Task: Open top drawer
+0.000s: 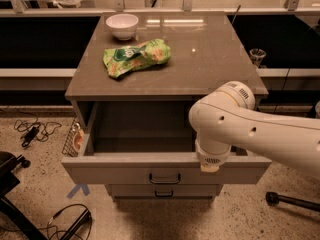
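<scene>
Grey-brown top drawer (115, 173) stands well out, gripper (210, 167) at its front lip for pulling, open-or-closed impossible to tell.

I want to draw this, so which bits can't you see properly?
All in the camera view:
- tool: at the top drawer front rim, right of its handle; mostly covered by the robot arm.
- Drawer's inside right corner: behind the arm.
- lower drawer: mostly hidden under the open top drawer.
- Arm's base: cut off by the right edge.
- green bag: lettering too small.
</scene>
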`<state>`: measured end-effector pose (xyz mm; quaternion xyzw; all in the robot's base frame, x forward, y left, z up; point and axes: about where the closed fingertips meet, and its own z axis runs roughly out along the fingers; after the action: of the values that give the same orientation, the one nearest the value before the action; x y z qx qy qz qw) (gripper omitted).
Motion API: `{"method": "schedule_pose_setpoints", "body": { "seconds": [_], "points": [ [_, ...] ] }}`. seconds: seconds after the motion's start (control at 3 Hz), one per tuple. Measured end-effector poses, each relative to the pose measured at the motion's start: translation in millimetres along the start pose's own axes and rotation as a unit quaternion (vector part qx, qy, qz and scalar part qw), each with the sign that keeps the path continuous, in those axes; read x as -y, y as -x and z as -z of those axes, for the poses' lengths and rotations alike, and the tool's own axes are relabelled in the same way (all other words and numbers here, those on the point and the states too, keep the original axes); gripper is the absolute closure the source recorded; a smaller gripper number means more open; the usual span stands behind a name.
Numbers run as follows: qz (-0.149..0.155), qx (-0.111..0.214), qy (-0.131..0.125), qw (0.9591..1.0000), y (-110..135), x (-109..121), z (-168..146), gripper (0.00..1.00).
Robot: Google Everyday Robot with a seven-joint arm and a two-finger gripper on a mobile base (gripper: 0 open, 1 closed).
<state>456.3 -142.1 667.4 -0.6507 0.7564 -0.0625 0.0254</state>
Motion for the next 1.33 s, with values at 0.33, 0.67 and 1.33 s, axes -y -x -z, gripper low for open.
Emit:
{"method": "schedule_pose_setpoints", "body": {
  "seconds": [0.33,0.67,1.33],
  "points": [
    [-0.001,-0.003,0.001,1.0,-1.3,-4.7,2.0,1.0],
    [-0.001,-0.003,0.001,1.0,-1.3,-4.7,2.4,1.0],
    [-0.001,-0.003,0.001,1.0,-1.5,-4.8,2.6,0.85]
  ]
}}
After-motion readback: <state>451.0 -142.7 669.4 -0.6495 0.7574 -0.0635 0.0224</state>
